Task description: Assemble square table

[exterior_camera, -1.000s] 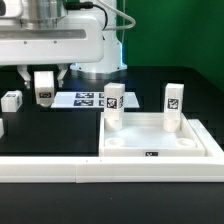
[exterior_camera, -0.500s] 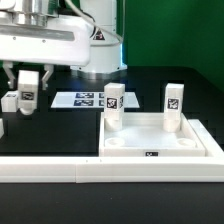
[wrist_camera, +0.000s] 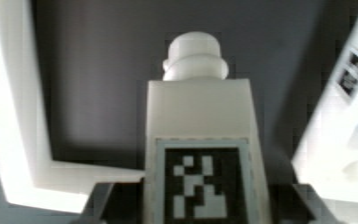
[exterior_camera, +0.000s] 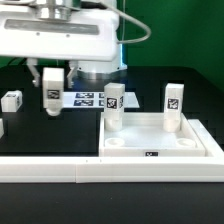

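The square white tabletop slab (exterior_camera: 160,142) lies at the exterior view's right, rim up, with two tagged white legs standing in its far sockets (exterior_camera: 114,105) (exterior_camera: 173,106). My gripper (exterior_camera: 51,92) hangs above the black table left of the slab, shut on a third white tagged leg (exterior_camera: 51,92), held upright off the surface. In the wrist view this leg (wrist_camera: 201,130) fills the middle, its tag near the jaws and its knobbed peg pointing away. A fourth leg (exterior_camera: 12,100) lies at the far left.
The marker board (exterior_camera: 84,98) lies flat behind the held leg. A long white rail fence (exterior_camera: 50,170) runs along the front edge. The robot base (exterior_camera: 95,72) stands at the back.
The gripper with the leg swung toward the exterior view's left, then back right and slightly up; it is now closer to the slab than half a second ago.
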`<state>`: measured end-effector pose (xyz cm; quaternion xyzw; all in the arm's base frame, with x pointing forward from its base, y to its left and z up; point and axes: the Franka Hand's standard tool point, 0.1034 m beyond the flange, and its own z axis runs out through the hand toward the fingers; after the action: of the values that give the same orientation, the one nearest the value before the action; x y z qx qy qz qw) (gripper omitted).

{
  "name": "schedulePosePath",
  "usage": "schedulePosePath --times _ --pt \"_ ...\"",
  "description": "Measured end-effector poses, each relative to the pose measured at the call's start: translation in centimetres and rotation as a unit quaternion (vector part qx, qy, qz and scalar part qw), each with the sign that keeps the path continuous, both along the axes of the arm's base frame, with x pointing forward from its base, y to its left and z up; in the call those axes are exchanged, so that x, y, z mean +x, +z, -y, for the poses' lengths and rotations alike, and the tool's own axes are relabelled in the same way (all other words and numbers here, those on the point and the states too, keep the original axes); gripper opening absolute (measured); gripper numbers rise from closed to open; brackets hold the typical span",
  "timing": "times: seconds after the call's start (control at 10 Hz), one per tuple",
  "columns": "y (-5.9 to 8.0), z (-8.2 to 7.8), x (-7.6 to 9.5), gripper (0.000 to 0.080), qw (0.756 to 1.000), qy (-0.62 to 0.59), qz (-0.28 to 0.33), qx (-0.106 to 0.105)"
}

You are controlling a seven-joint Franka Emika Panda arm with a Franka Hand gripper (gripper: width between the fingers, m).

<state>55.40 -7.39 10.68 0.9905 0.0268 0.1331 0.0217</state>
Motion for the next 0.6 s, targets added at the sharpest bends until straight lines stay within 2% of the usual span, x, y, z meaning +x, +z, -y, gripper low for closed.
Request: schedulePosePath --times 0.1,0.6 --pt "0.03 -0.76 0.34 0.029 1.0 0.002 0.007 0.0" --pt "-0.09 -0.4 0.21 0.029 1.0 0.001 0.005 0.0"
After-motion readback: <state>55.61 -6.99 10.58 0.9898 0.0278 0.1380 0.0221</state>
